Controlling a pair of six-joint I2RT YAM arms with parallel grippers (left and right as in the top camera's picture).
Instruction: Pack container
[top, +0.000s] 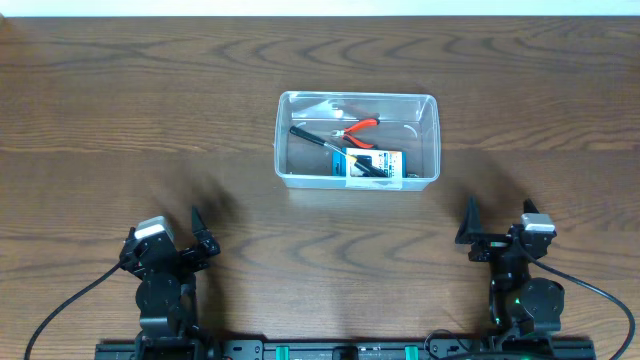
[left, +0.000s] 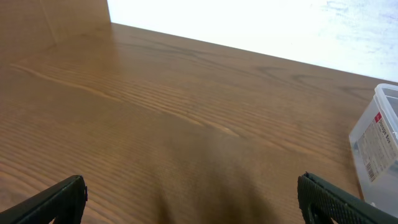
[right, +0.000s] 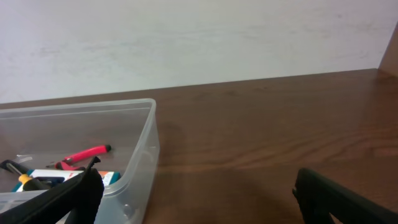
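Sitting midway between the two arms and beyond them on the brown wood-grain table (top: 120, 120), the clear rectangular plastic container (top: 320, 181) holds four things: a pair of red-handled pliers (top: 358, 128) towards the far wall, a slim black-handled tool (top: 312, 137) lying slantwise beside them, a black-and-yellow-handled screwdriver, and a flat pack printed in blue, white and orange (top: 377, 164) against the near wall. No other loose item shows on the wood in the overhead view, so the packing looks to me finished or very nearly so (whether a lid belongs to the job I cannot tell, since none is in sight). The left gripper (left: 193, 180) hangs well above bare table with its jaws spread wide and nothing between them, the tub's labelled corner just entering its wrist view at the right edge. The right gripper (right: 198, 180) is likewise wide apart and empty, looking past the container's near corner. Both sit well apart from the tub, near their own bases. What remains, as far as I can judge, is little more than parking the arms.
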